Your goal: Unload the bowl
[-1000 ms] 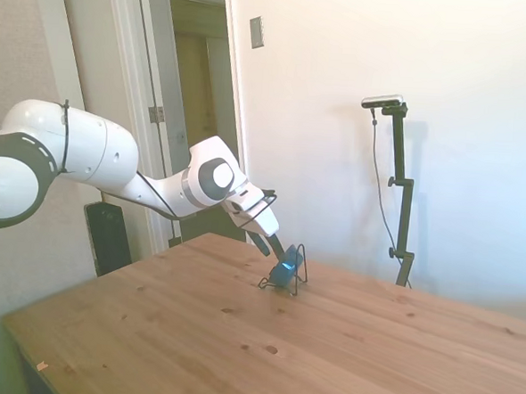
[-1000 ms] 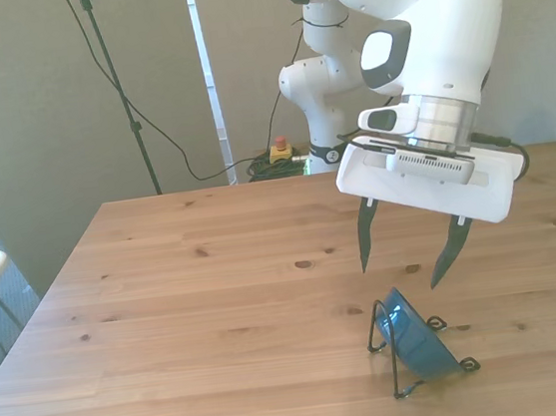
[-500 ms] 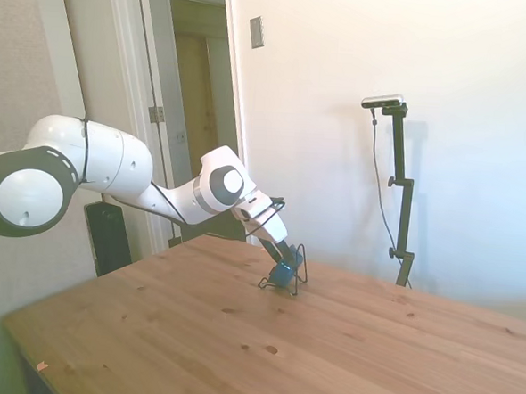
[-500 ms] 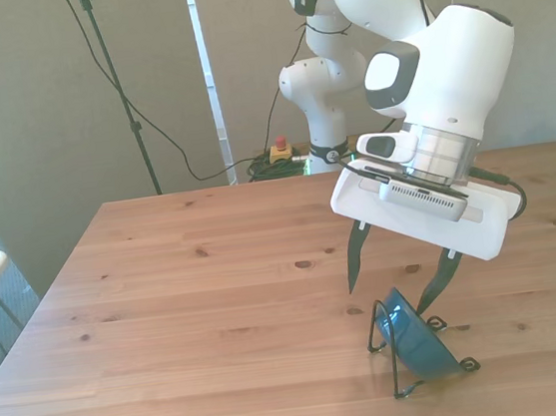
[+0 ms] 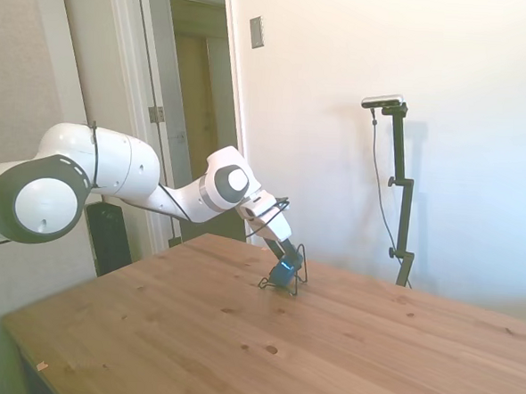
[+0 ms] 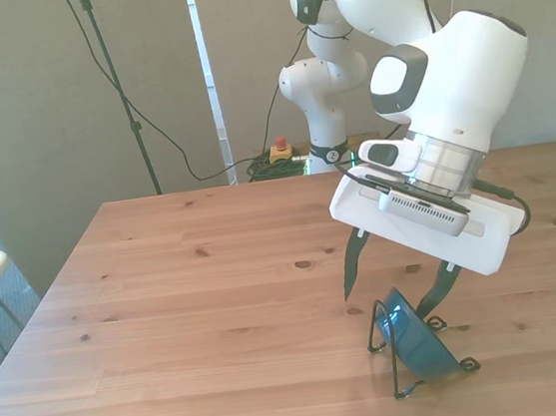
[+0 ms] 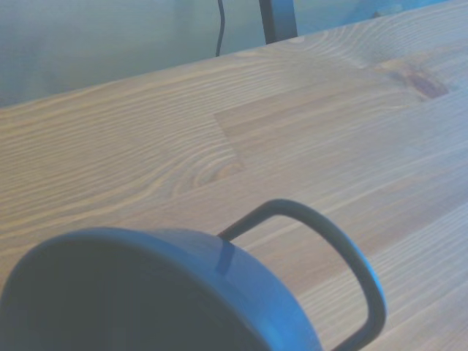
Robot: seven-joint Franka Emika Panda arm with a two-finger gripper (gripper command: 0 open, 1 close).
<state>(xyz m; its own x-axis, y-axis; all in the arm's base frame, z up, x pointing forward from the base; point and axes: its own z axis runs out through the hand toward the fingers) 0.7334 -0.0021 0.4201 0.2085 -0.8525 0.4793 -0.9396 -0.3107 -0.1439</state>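
Note:
The blue-teal bowl (image 6: 420, 338) leans on its edge in a thin black wire stand (image 6: 376, 325) near the table's front edge, toward the front view's right. My gripper (image 6: 387, 298) hangs tilted just above it, open. One finger (image 6: 349, 265) stands beside the bowl's upper rim, and the other dips behind the bowl. Nothing is held. In the side view the gripper (image 5: 288, 252) sits right over the bowl (image 5: 282, 272). The wrist view shows the bowl (image 7: 146, 292) close up, with a loop of the wire stand (image 7: 349, 259) beside it.
The wooden table (image 6: 189, 308) stretches bare to the front view's left of the stand. A wall and a doorway lie beyond the table in the side view.
The gripper has come down and tilted toward the bowl, and its open fingers now straddle the bowl's upper rim. The bowl and the stand have not moved.

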